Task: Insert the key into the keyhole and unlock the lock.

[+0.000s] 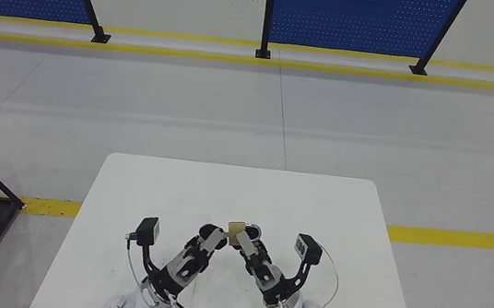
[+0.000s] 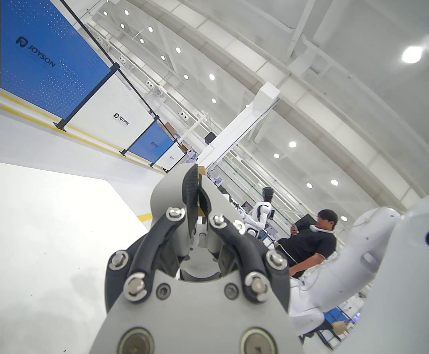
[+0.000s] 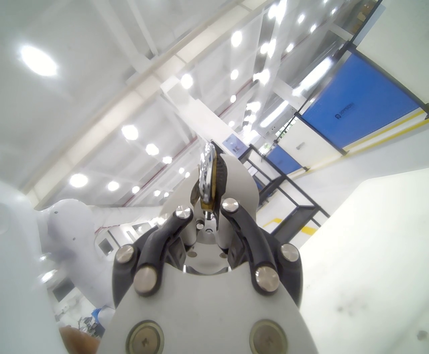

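my left jaws are clamped on the key, right jaws clamped on the brass padlock. both are held above the surface (image 1: 177,192), tips almost meeting. i'd square the blade to the keyhole, feed slow, twist only once seated.

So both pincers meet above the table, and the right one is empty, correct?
No, the right pincer is shut on a silver-and-brass metal piece, as the right wrist view shows. The rest is correct.
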